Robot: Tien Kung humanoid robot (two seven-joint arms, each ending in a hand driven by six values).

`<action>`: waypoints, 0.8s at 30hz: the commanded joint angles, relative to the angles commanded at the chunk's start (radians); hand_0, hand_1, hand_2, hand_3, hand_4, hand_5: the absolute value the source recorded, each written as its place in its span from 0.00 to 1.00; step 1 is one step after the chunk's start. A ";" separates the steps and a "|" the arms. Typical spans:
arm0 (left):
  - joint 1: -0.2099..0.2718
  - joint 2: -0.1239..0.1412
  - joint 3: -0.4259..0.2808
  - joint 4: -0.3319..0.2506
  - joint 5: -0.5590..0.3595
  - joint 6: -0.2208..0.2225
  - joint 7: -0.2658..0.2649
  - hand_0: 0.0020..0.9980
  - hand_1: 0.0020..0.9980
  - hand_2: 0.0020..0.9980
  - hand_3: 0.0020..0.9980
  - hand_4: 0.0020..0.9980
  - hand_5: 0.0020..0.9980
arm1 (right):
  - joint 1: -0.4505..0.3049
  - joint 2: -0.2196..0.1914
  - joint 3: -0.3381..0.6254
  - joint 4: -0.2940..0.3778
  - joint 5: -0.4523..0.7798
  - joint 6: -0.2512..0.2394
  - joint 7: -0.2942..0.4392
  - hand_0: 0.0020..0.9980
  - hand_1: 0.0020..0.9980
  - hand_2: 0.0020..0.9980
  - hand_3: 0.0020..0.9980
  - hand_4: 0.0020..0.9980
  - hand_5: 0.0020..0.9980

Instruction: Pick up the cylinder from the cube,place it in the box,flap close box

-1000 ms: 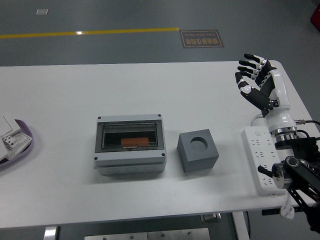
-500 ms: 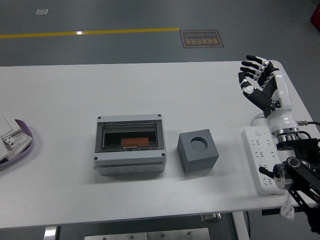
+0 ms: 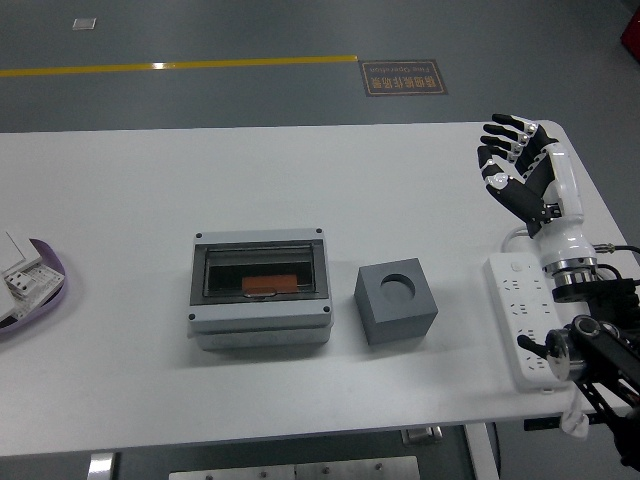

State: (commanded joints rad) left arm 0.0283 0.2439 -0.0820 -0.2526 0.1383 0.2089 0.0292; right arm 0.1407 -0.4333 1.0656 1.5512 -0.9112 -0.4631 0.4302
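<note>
Head view: right hand [image 3: 522, 165] open, box [image 3: 261, 287] shut.

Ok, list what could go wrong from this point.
1. The right hand hangs open at the table's far right, well away from the grey cube; the power strip lies below the arm, so a low sweep might snag it.
2. The cube's round socket looks empty, and an orange piece already lies behind the box window, so a pick here may close on nothing.
3. The lid looks shut already; a flap push could shove the box.
</note>
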 joint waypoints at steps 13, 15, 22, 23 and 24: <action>-0.003 -0.009 0.000 0.001 -0.002 0.000 0.000 0.51 0.57 0.56 0.61 0.72 0.19 | -0.001 0.001 0.014 0.002 0.003 -0.001 0.005 0.68 0.65 0.65 0.67 0.63 0.07; -0.004 -0.008 0.001 0.001 -0.002 0.000 0.000 0.51 0.57 0.57 0.61 0.72 0.19 | -0.002 0.001 0.017 0.001 0.006 -0.002 0.007 0.68 0.65 0.65 0.67 0.63 0.07; -0.029 0.004 0.041 -0.005 -0.002 0.001 0.001 0.51 0.57 0.56 0.61 0.72 0.19 | -0.021 -0.004 0.056 0.003 0.020 -0.008 0.019 0.68 0.65 0.65 0.67 0.67 0.12; -0.039 0.008 0.054 -0.006 -0.001 0.001 0.001 0.51 0.57 0.56 0.61 0.72 0.19 | -0.027 -0.006 0.068 0.005 0.024 -0.009 0.024 0.68 0.65 0.65 0.67 0.67 0.12; -0.049 0.013 0.059 -0.008 0.007 0.001 0.003 0.51 0.57 0.56 0.61 0.72 0.19 | -0.033 -0.007 0.080 0.007 0.027 -0.009 0.028 0.68 0.65 0.65 0.67 0.67 0.12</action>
State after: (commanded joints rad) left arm -0.0208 0.2569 -0.0229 -0.2604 0.1452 0.2099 0.0322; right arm 0.1076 -0.4403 1.1453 1.5578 -0.8843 -0.4722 0.4580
